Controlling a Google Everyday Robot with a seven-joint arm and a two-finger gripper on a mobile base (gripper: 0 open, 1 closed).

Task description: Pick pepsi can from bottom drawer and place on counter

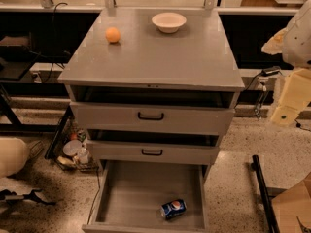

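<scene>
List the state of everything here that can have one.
bottom drawer: pulled wide open
pepsi can: on its side inside it
middle drawer: slightly open
top drawer: slightly open
bowl: upright on counter
orange ball: resting on counter
gripper: at far right, outside drawers

The robot arm (297,38) is seen at the right edge of the view, to the right of the drawer cabinet (150,57) and well apart from it, its cream links directed downward, with the gripper (284,115) held at the lower end.
</scene>
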